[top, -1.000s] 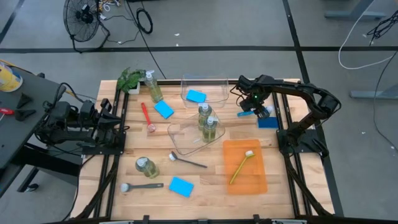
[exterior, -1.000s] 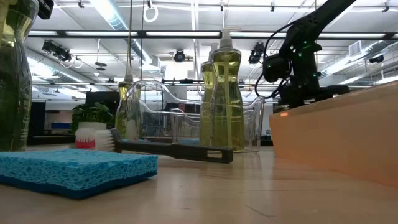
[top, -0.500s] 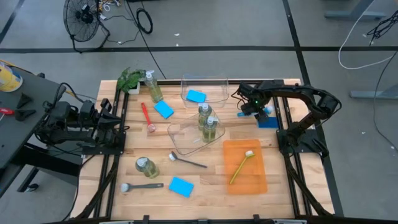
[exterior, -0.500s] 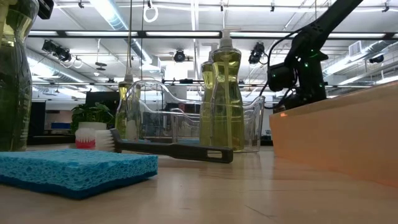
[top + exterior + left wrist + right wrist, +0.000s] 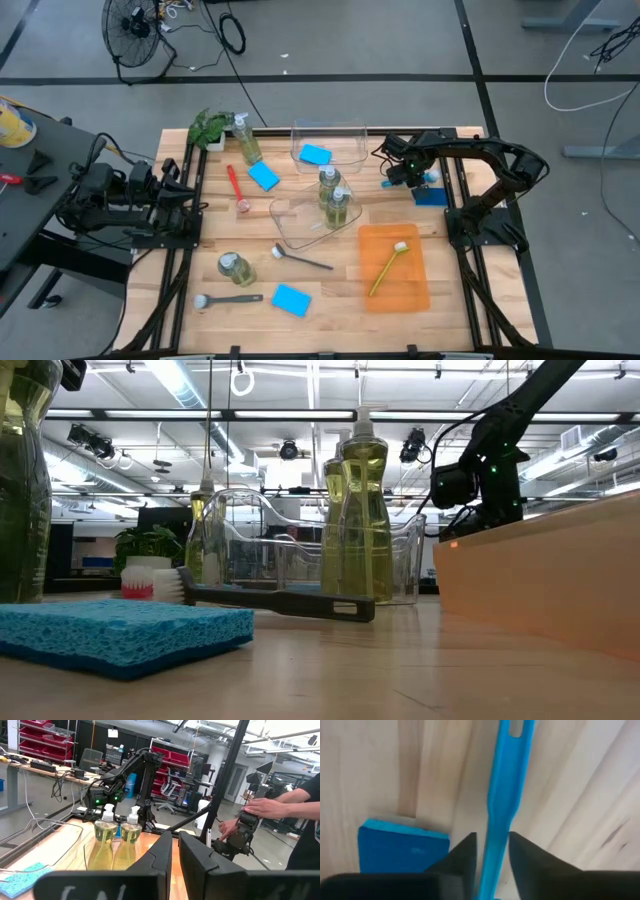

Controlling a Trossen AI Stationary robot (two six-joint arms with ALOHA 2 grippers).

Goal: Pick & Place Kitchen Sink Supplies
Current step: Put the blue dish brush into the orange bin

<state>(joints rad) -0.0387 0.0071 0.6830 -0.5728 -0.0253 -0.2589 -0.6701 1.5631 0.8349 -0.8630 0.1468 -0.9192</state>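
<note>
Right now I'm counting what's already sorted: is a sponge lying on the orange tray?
No. In the high view the orange tray carries only a yellow-green dish brush; no sponge is on it.

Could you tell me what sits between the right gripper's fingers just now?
The blue dish brush handle runs between the right gripper's fingers, beside a blue sponge; the right wrist view shows it.

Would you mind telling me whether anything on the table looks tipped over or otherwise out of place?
One pump bottle stands upright near the table's front left, as do the two in the clear bin. The bin near the middle sits askew to the table edges. No spill shows.
</note>
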